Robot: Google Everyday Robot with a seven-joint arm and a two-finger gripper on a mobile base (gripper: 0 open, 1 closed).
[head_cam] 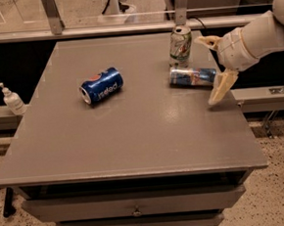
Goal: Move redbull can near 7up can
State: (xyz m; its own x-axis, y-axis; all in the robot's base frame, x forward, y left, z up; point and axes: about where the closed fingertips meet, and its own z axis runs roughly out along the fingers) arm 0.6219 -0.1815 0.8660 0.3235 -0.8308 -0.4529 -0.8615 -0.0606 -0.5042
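1. Drawer fronts (134, 204) are seen under the near edge of the grey table (134, 145); the lowest one is cut off by the bottom of the frame.
2. The nearer of the fingers (222, 85) is angled down toward the table top; whether its tip touches the surface cannot be told.
3. A Pepsi can (101, 85) lies on its side well apart from the fingers, far to their left as seen. A pump bottle (11, 99) stands farther left, off the table.
4. The redbull can (192, 76) lies on its side just beside the fingers, one end at the mouth of their gap; contact cannot be made out.
5. The gripper (216, 64) is spread wide and nothing is held. Its arm (259, 37) is cut off by the right edge.
6. The 7up can (180, 45) stands upright just behind the redbull can, near the farther finger.
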